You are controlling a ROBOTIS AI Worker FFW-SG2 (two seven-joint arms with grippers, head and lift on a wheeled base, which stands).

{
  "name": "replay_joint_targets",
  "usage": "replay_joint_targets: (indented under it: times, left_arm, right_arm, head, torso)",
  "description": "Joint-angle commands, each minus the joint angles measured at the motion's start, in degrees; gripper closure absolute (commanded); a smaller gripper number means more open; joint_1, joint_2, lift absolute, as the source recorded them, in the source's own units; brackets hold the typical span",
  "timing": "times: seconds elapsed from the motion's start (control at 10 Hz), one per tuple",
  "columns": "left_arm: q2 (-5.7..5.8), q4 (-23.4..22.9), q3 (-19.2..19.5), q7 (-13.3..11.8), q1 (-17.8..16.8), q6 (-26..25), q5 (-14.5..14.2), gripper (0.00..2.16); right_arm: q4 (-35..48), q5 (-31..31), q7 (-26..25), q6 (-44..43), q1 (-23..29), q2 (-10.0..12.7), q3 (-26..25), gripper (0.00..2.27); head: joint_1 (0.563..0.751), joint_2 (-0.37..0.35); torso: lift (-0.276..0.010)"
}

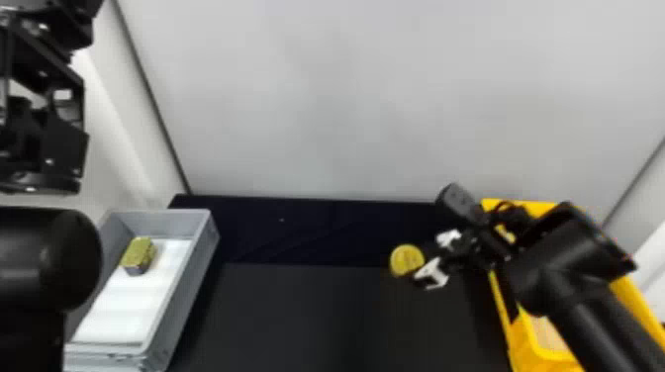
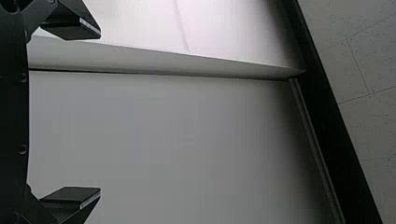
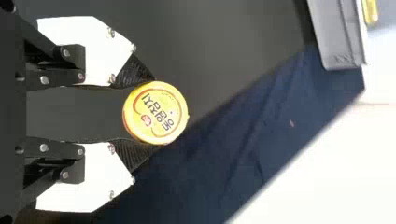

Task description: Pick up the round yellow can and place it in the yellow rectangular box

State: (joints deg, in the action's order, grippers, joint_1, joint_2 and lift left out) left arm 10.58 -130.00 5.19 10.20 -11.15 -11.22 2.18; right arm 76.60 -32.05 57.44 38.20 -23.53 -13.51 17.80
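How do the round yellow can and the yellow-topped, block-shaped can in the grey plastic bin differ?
The round yellow can has a circular top; the block-shaped can has a roughly rectangular one. The round can is between the right pincer's fingertips, while the block-shaped can lies in the grey bin. Both have yellow tops.
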Motion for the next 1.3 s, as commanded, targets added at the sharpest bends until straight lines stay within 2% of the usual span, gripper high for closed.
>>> replay_joint_targets:
  times: [0.0, 0.2, 0.6, 0.8, 1.2]
  left_arm:
    - [0.15, -0.43, 0.0, 0.0, -0.1, -0.83, 0.11, 0.1]
    - [0.32, -1.05, 0.44, 0.0, -0.01, -1.53, 0.19, 0.1]
    - [0.85, -1.75, 0.61, 0.0, -0.1, -2.5, 0.37, 0.1]
    - [0.94, -1.93, 0.79, -0.09, -0.01, -2.68, 0.37, 0.1]
    - [1.2, -1.93, 1.05, -0.44, -0.01, -2.68, 0.37, 0.1]
  right_arm:
    - [5.32, -3.12, -0.02, 1.81, -0.38, -2.75, -6.28, 0.78]
    - [8.39, -6.02, 0.16, 3.31, 0.15, -5.12, -10.85, 0.78]
    - [10.77, -10.77, 0.25, 5.59, 4.19, -7.67, -21.58, 0.78]
    - [10.5, -12.0, 0.16, 6.56, 6.56, -7.67, -25.62, 0.78]
    - [7.34, -13.41, -0.19, 7.71, 9.82, -7.41, -29.57, 0.78]
  head:
    - [0.663, 0.054]
    - [0.663, 0.054]
    - [0.663, 0.054]
    - [0.663, 0.054]
    - [0.663, 0.054]
  torso:
    - [-0.002]
    - [-0.002]
    - [-0.002]
    - [-0.002]
    - [-0.002]
